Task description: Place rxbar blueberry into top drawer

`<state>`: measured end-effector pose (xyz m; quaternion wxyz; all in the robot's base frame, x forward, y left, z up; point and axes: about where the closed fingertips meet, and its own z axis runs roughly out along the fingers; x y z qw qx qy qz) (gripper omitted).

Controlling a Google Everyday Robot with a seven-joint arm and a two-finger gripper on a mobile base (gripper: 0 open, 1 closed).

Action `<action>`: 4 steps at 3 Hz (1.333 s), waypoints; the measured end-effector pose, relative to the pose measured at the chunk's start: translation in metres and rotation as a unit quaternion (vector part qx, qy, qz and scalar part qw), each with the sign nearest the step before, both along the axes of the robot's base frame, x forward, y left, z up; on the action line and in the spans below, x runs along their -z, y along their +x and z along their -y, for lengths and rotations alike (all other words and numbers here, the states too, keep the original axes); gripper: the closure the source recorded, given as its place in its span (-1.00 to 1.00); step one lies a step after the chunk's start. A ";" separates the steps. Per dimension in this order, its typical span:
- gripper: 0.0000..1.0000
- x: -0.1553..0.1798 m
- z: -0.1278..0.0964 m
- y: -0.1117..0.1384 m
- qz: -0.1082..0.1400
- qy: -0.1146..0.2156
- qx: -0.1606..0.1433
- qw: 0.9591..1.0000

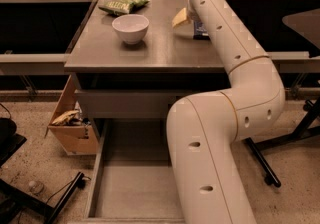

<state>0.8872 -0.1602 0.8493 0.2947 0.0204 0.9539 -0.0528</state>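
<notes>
my gripper sits low near bench's far-right corner, positioned for pickup of rxbar blueberry, flat by right edge; jaw state can't tell. top drawer pulled out below front edge to receive it.

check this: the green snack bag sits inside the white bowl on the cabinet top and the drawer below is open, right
No: the camera view shows the green snack bag lying on the cabinet top behind the white bowl, not inside it. The drawer below is open. The gripper is beside the dark bar.
</notes>
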 end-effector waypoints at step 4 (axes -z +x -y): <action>-1.00 0.023 0.028 0.030 0.050 0.020 0.065 0.996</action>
